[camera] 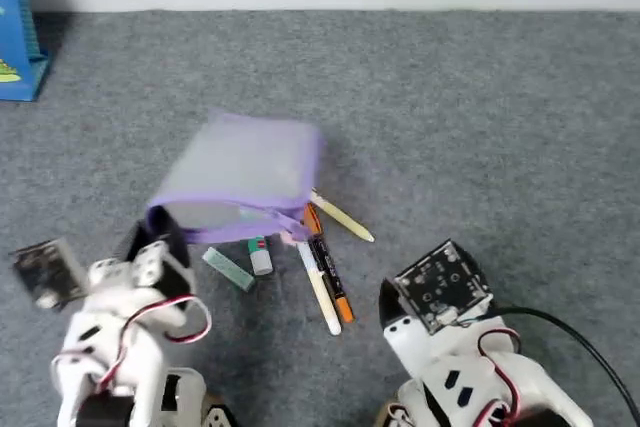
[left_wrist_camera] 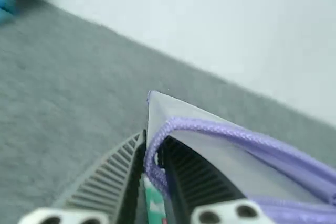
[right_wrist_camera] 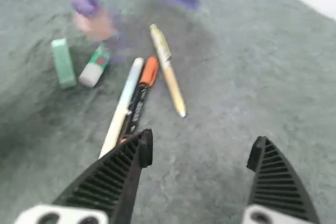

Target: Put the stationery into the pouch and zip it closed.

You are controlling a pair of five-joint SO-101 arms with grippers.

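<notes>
A purple pouch (camera: 240,172) lies mid-table with its mouth toward the arms. My left gripper (camera: 158,230) is shut on the pouch's zipper edge (left_wrist_camera: 157,158) at its near left corner, holding it raised. In front of the mouth lie a green eraser (camera: 228,269), a small white and green tube (camera: 261,258), a white pen (camera: 320,289), a black and orange marker (camera: 329,272) and a yellow pen (camera: 342,215). My right gripper (right_wrist_camera: 202,153) hangs open just short of the pens (right_wrist_camera: 140,95), with nothing between its fingers.
A blue box (camera: 18,37) stands at the far left edge. A white wall runs along the back of the grey carpeted table (camera: 480,127). The right arm's black cable (camera: 580,342) trails off to the right.
</notes>
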